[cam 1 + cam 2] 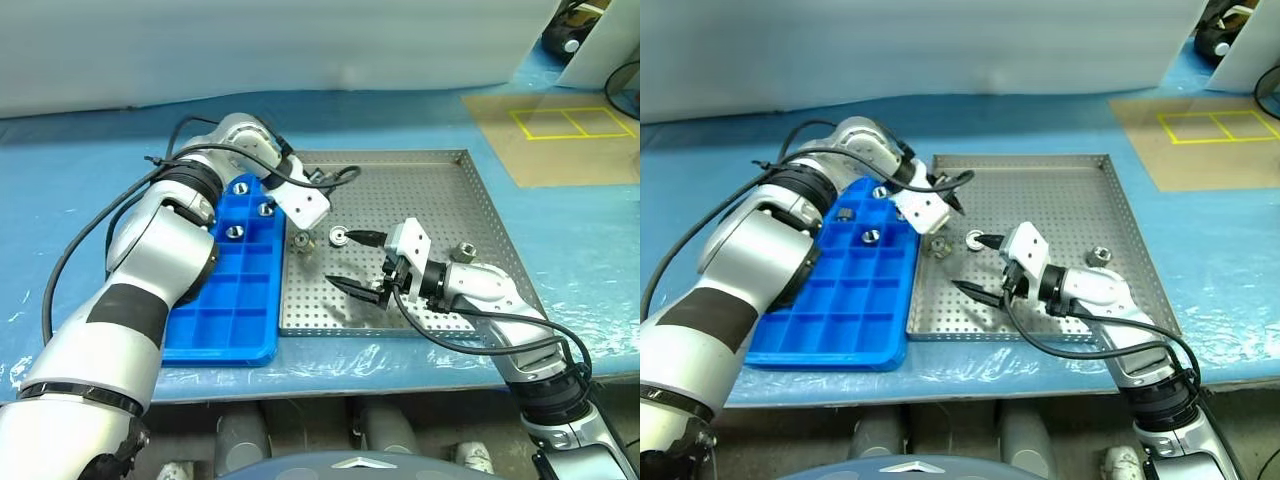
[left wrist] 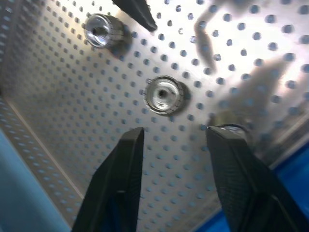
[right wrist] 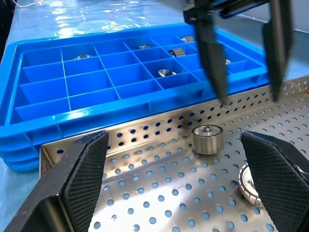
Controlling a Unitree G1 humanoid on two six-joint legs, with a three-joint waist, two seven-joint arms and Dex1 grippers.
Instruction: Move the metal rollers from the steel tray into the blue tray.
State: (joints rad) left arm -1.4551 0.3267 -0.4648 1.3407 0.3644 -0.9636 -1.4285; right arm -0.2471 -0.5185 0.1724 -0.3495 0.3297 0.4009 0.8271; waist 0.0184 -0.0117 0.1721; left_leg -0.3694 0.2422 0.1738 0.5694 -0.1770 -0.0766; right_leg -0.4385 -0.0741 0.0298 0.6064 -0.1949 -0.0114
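- Three metal rollers point(image 1: 341, 237) lie loose on the steel tray point(image 1: 420, 190): one just beside the lower fingertip of the left tool point(image 2: 171, 140), one between the two tools, and one point(image 1: 465, 251) off past the right tool's wrist, near the tray's right rim.
- More rollers point(image 1: 239, 187) sit in separate compartments of the blue tray point(image 1: 235, 300), at its far end, under the left arm.
- The left tool hangs over the steel tray's left edge, pointing steeply down, its fingers point(image 2: 120, 183) parted and holding nothing; a roller point(image 2: 164, 94) lies just ahead of the gap.
- The right tool point(image 1: 358, 262) reaches nearly level across the steel tray toward the blue tray, its fingers point(image 3: 79, 179) spread wide and empty, with a roller point(image 3: 207, 138) on the holes ahead of them.
- Both trays rest side by side, touching, on the blue-covered bench point(image 1: 90, 170).
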